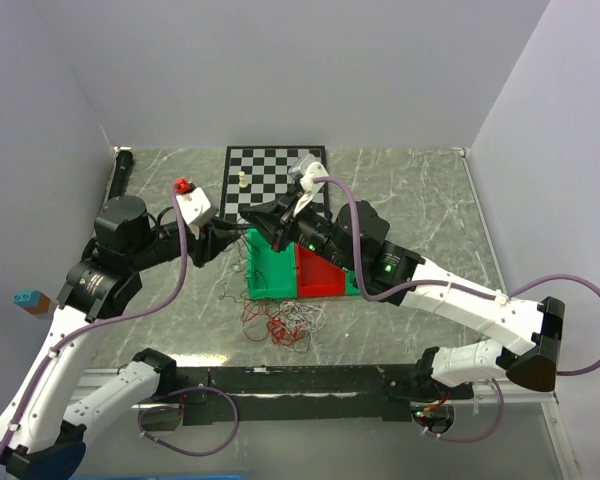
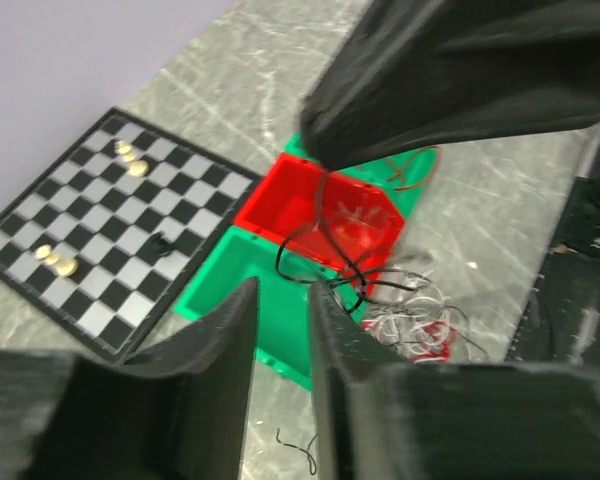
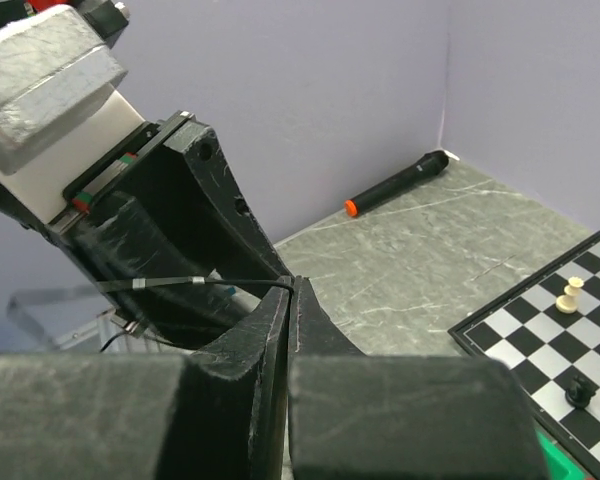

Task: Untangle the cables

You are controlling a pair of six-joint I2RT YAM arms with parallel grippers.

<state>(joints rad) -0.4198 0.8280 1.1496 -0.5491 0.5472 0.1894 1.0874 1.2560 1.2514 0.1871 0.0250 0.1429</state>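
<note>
Right gripper is clamped shut on one black wire, pinched at the very fingertips. It hangs above the red bin and green bin, mid-bench. Left gripper is close beside it on the left-edge side, jaws a little apart, nothing between them that I can see.

The rest of the cables sit in a red/white/black heap on the bench just off the bins, toward the near edge. The black wire drops from my right fingers in loops past the green bin's rim into that heap.

Step in hand, I think: pulling the black strand free. To do it well:
- raise the right slowly, away from the heap
- close the left on the strand lower down, or hold the heap down
- watch the bin rim, loops may snag
- the tip grip is thin, so a jerk likely slips the wire
</note>
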